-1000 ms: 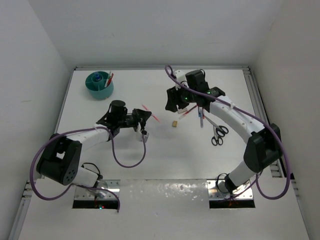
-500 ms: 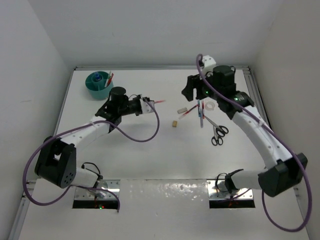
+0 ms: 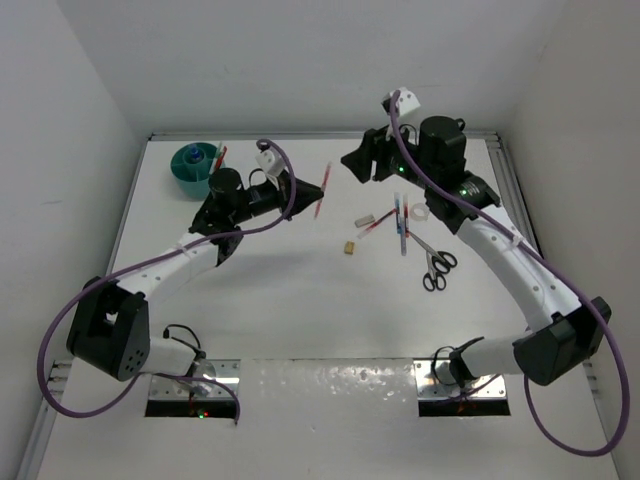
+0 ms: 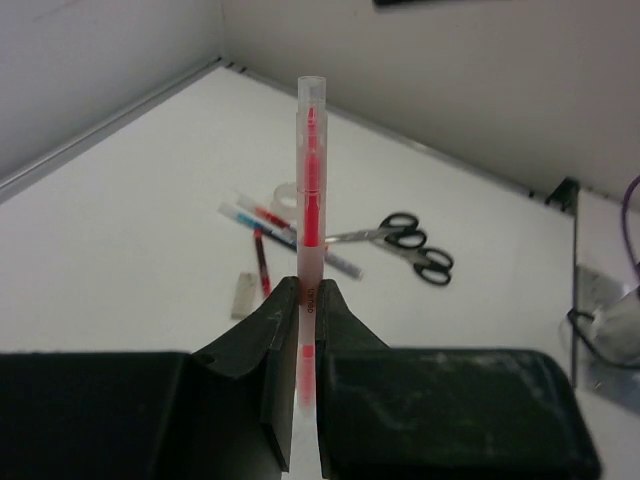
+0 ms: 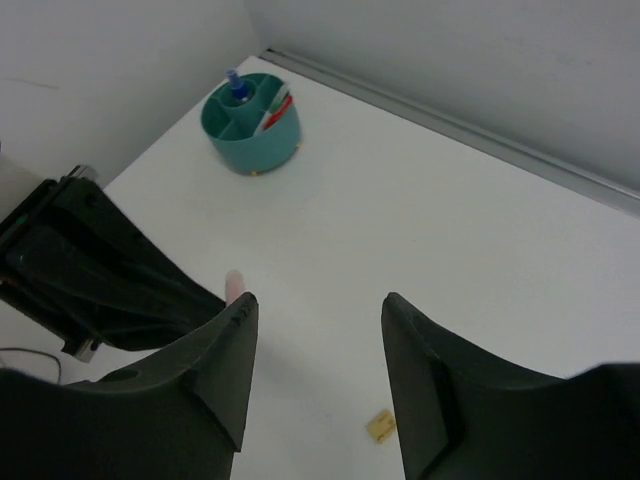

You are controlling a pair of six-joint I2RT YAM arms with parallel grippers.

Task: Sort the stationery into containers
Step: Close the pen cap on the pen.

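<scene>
White table (image 3: 300, 310); left gripper (image 4: 305, 293) clamped on red pen (image 4: 311, 180), best lowered end-first into teal tub (image 3: 198, 172) compartment; right gripper (image 5: 318, 340) parted, empty

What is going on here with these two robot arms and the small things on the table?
The robot is sorting stationery into the teal tub. The left claw is shut on a red pen, held up above the table. The right claw is open and empty, raised in the air. On the table lie scissors, a few pens, a tape roll and an eraser, not yet sorted. The tub already holds a blue-capped bottle.
</scene>
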